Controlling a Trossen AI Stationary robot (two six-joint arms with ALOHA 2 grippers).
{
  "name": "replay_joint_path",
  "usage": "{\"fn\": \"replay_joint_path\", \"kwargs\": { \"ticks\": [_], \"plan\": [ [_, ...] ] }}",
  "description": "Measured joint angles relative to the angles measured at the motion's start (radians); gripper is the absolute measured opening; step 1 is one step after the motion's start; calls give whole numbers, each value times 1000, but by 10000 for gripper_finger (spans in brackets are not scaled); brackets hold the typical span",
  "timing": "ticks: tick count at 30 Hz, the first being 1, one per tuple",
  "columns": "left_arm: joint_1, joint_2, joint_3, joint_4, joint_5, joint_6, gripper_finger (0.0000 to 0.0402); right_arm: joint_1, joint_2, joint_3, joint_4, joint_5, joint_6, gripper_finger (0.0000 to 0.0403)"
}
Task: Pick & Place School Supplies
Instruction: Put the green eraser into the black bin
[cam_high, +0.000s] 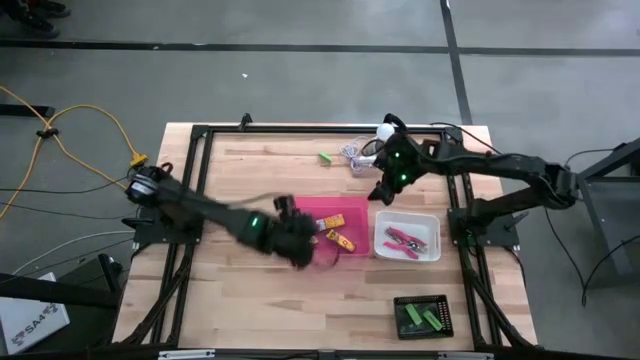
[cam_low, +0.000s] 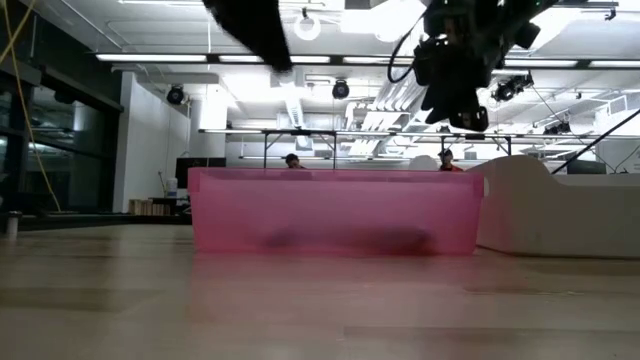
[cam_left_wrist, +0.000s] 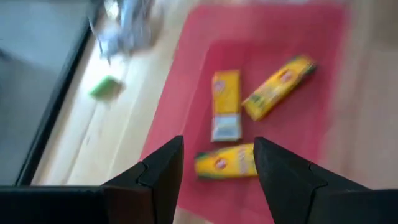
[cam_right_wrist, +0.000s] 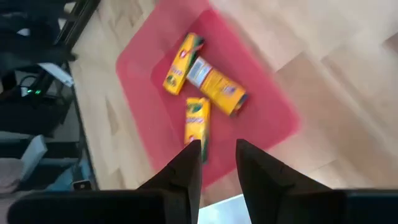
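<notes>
Pale wood made up the counter (cam_high: 250, 300), framed by black rails. On it, largest first, sat a pink tray (cam_high: 335, 210) near the middle, a white tray (cam_high: 430, 222) just to its right, and a smaller black tray (cam_high: 422, 300) nearer the front right corner.

The left arm reached in from the left, its hand (cam_high: 300, 243) hanging over the pink tray's near left edge. In its own wrist view the two dark fingers (cam_left_wrist: 158, 174) stood apart with nothing between them. The right arm came in from the right, its hand (cam_high: 383, 192) above the far right corner of the pink tray; its fingers (cam_right_wrist: 186, 168) showed a narrow gap and held nothing.

Three yellow-orange blocks (cam_right_wrist: 214, 90) lay flat inside the pink tray, two of them touching at an angle and the third just beside them. Two pink-handled scissor-like tools (cam_high: 404, 241) lay in the white tray, and short green sticks (cam_high: 424, 318) rested in the black one. One more green stick (cam_high: 325, 157) lay loose on the counter at the far side, near a white bulb-like object (cam_high: 384, 131) with a grey cord (cam_high: 355, 157).
</notes>
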Motion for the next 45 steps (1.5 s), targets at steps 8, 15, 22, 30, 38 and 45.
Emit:
{"fn": "replay_joint_path", "kwargs": {
  "ticks": [8,15,22,30,38,45],
  "plan": [
    [285,-3,-18,78,116,240,187,-170,-3,0,-4,-3,-182,87],
    [517,-3,-74,249,554,465,187,-292,-4,0,-66,16,-321,87],
    [665,-3,-124,321,677,521,187,-335,-4,0,-163,170,-602,87],
    [703,-2,-132,376,769,565,187,-302,-4,0,-228,386,-1015,87],
    [725,-2,-133,386,831,600,187,-202,10,1,-213,483,-1491,87],
    [785,-2,-135,385,1022,624,187,-189,120,1,-188,510,-1518,87]
  ]
}}
